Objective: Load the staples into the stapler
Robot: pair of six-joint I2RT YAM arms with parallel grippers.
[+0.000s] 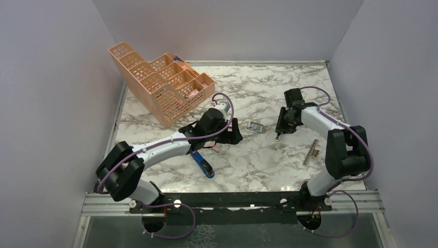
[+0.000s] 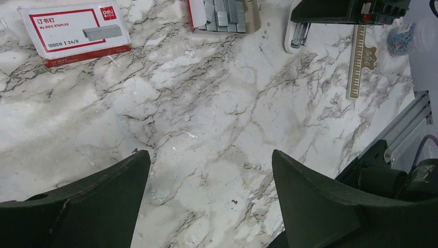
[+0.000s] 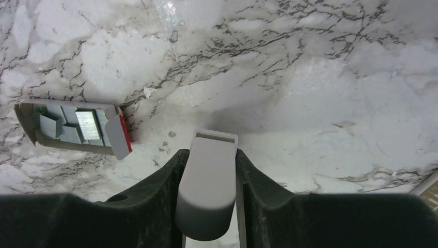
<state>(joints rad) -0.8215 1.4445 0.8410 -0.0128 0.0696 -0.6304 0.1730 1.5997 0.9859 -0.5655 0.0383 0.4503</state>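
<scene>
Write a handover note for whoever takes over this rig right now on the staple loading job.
Left gripper: open and empty, over bare table.
Right gripper: opening around the pale grey stapler, not the staples, low over the table.
Staples: strips lying in the open cardboard tray, between the two grippers; nothing grips them.
Stapler: pale grey, between the right gripper's fingers. I cannot tell if it is open.
Done: the tray is open.
Left: pick up a strip, load it into the stapler, close it.
</scene>
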